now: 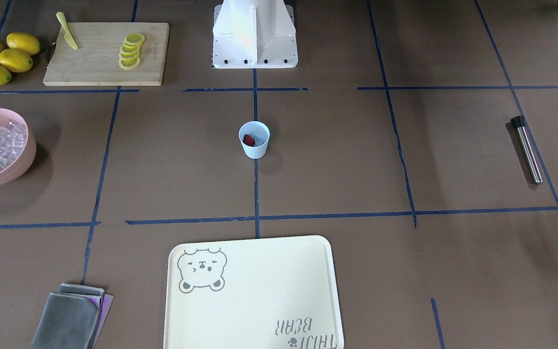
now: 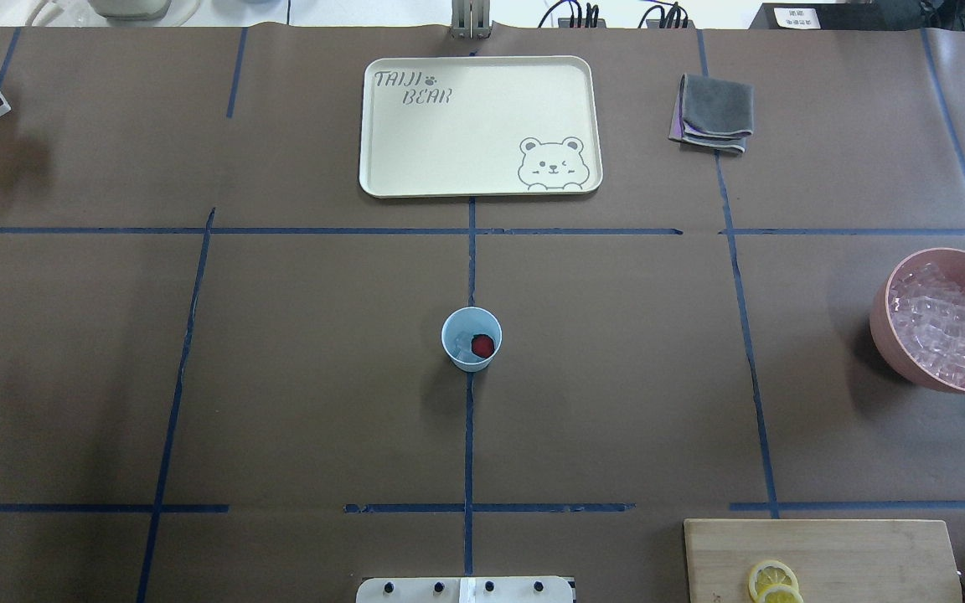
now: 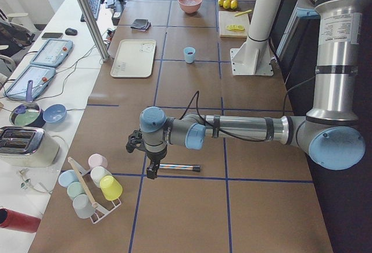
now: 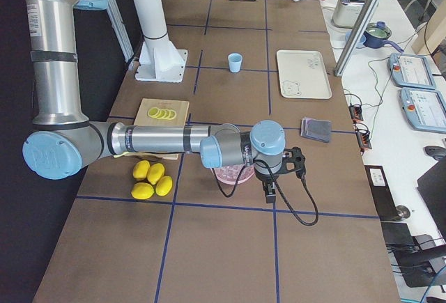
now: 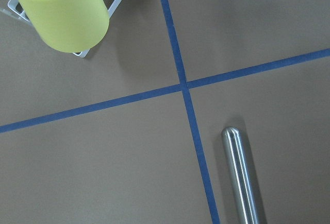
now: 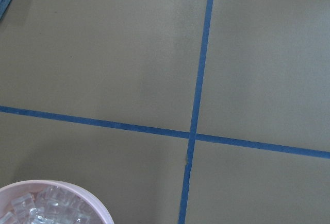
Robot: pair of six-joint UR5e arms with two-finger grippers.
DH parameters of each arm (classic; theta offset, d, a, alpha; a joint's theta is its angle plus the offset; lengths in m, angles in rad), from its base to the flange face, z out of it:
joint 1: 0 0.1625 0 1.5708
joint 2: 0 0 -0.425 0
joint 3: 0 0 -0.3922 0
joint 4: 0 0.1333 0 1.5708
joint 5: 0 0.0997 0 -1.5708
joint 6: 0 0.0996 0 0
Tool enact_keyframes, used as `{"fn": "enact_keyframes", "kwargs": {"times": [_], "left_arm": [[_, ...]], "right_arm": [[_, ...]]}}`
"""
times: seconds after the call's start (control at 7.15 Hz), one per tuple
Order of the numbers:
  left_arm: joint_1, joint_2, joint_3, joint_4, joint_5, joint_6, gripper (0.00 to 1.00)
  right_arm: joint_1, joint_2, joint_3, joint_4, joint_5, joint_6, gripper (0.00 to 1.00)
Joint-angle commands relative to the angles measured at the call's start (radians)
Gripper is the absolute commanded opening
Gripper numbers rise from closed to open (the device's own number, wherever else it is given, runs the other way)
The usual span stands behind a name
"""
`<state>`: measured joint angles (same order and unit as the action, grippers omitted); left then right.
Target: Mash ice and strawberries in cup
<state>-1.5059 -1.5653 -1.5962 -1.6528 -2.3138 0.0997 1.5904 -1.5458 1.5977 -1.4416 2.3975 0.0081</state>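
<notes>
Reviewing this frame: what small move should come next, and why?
Probably lower the left gripper onto the steel muddler and grasp it: the cup already holds the strawberry and ice, the muddler lies untouched on the table, and that gripper hovers by it.

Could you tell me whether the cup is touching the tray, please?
Apart: the overhead view shows bare table between the cup and the tray.

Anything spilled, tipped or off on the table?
Nothing stands out. The cup stands upright at the centre with the strawberry and ice inside, no spill around it. The steel muddler lies flat, off to the robot's left.
</notes>
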Motion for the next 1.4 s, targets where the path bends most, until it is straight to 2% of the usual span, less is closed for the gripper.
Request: {"fn": "enact_keyframes", "kwargs": {"times": [0.0, 0.28, 1.26], "left_arm": [[-0.062, -0.004, -0.002, 0.064, -0.105, 0.034, 1.0], [-0.097, -0.012, -0.001, 0.126, -0.096, 0.021, 1.0], [-0.125, -0.01, -0.008, 0.114, -0.064, -0.006, 1.0]], "right_arm": [[-0.001, 0.001, -0.004, -0.032, 0.005, 0.0, 1.0], [0.0, 0.0, -0.018, -0.033, 0.02, 0.0, 1.0], [0.003, -0.016, -0.038, -0.025, 0.028, -0.011, 1.0]]}}
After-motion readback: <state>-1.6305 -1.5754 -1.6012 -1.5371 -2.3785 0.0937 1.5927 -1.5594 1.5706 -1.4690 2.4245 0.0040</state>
